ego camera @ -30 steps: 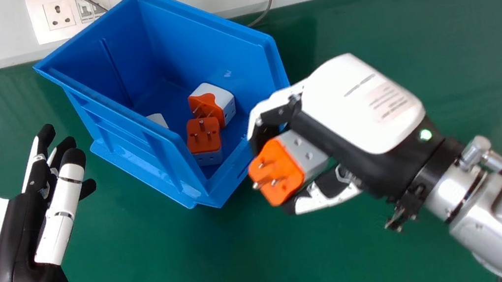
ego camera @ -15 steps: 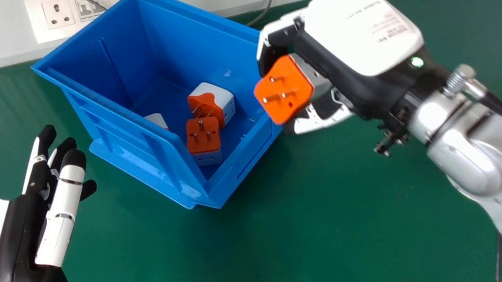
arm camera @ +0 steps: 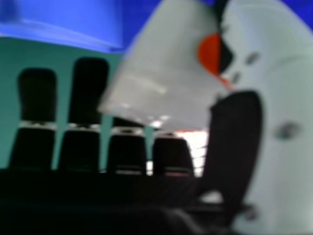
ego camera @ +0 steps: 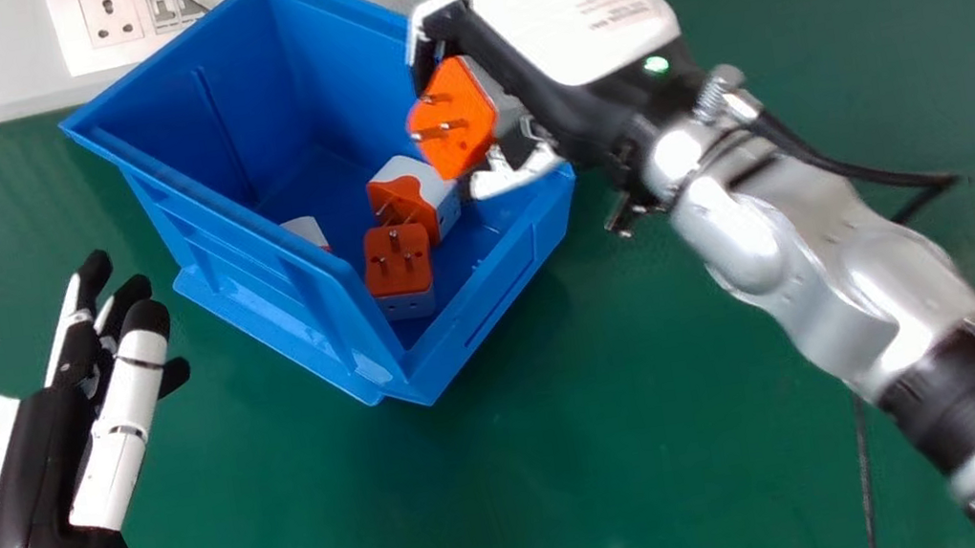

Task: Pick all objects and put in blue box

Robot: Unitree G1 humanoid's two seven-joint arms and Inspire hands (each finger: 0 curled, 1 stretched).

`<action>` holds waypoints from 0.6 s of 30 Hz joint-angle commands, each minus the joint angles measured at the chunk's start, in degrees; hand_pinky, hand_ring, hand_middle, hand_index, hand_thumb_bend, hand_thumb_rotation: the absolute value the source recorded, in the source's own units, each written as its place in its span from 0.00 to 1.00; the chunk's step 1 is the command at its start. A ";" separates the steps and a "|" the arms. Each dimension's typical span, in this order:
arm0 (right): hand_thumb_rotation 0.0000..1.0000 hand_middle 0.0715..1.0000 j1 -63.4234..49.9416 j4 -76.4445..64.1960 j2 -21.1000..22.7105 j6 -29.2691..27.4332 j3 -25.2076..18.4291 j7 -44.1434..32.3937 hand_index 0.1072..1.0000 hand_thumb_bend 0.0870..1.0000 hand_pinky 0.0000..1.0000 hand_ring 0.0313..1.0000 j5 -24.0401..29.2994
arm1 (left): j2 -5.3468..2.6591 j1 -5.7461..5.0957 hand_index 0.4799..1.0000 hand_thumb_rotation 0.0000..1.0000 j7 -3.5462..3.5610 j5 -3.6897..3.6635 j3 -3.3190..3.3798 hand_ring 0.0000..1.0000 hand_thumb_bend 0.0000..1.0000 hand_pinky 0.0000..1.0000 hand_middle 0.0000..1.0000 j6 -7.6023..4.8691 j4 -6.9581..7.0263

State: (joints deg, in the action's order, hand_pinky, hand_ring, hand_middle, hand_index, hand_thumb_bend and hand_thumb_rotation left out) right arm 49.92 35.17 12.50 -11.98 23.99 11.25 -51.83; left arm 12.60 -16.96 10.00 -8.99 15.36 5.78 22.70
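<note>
Head view first, for the blocky plug adapter [ego camera: 455, 119] with orange plastic face, pale body and metal pins: held above the right part of the open-topped blue plastic box [ego camera: 259, 298], too hard to judge for exact height. Clamped in the black-and-white right hand [ego camera: 573, 5], between bent fingers and thumb [arm camera: 239, 147]. Judging by looks, probably light, stiff and hard, with no give under a squeeze. Likely to twist or slip on smooth flat sides if pinched near a corner. Best taken across the middle of the pale side faces, away from the metal pins, for fear of catching the rim. Not fragile, apparently, yet better lowered than dropped, given the white-and-orange adapter [ego camera: 399, 198] and the orange-topped square adapter [ego camera: 397, 263] close together inside, plus a partly hidden white object [ego camera: 305, 232] behind the near-left wall. Next, presumably, to be brought farther over the box floor, then freed by opening thumb and fingers. For the black-and-white left hand [ego camera: 35, 477], at the head view's left: seen with straight fingers, holding nothing.
</note>
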 commanded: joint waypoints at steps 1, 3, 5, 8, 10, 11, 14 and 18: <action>0.00 0.48 5.39 3.22 -1.67 -0.31 1.09 2.42 0.45 0.45 0.34 0.41 0.10 | 0.01 -0.57 0.96 0.80 0.09 -0.14 0.07 0.94 0.37 0.86 0.96 -0.88 2.20; 0.00 0.49 6.92 5.67 -2.45 -0.04 1.92 2.88 0.44 0.45 0.34 0.42 0.27 | -0.15 -0.91 0.96 0.80 0.06 -0.13 -0.03 0.94 0.37 0.86 0.96 -0.84 2.60; 0.00 0.49 8.65 8.28 -3.47 0.52 2.73 3.11 0.44 0.45 0.34 0.42 0.40 | -0.27 -1.24 0.96 0.80 0.05 -0.21 -0.05 0.94 0.38 0.86 0.96 -0.74 3.03; 0.00 0.49 12.23 13.68 -5.92 1.73 4.42 3.63 0.44 0.45 0.34 0.42 0.01 | -0.46 -1.96 0.96 0.80 -0.06 -0.38 -0.18 0.94 0.38 0.86 0.96 -0.28 4.37; 0.00 0.49 14.45 17.06 -7.03 1.95 5.97 5.23 0.44 0.45 0.34 0.42 -0.81 | -0.48 -2.12 0.96 0.80 -0.07 -0.49 -0.19 0.94 0.38 0.86 0.96 -0.17 4.58; 0.00 0.49 15.67 18.79 -7.47 1.95 7.02 6.36 0.44 0.45 0.34 0.42 -1.49 | -0.51 -2.21 0.96 0.80 -0.05 -0.53 -0.19 0.94 0.38 0.86 0.96 -0.16 4.62; 0.00 0.50 18.37 22.94 -8.38 1.61 9.12 8.66 0.44 0.45 0.34 0.42 -2.24 | -0.62 -2.52 0.96 0.80 -0.11 -0.56 -0.25 0.94 0.39 0.86 0.96 0.06 5.17; 0.00 0.50 21.03 27.35 -9.81 1.56 10.51 9.33 0.42 0.45 0.34 0.42 -1.91 | -0.75 -2.96 0.96 0.80 -0.25 -0.55 -0.36 0.94 0.39 0.86 0.96 0.54 6.13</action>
State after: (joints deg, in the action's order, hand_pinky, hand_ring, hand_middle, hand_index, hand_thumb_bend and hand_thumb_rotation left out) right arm 67.26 62.06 3.33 -10.38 34.21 19.00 -54.09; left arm 11.87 -19.66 9.83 -9.12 14.90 6.44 26.63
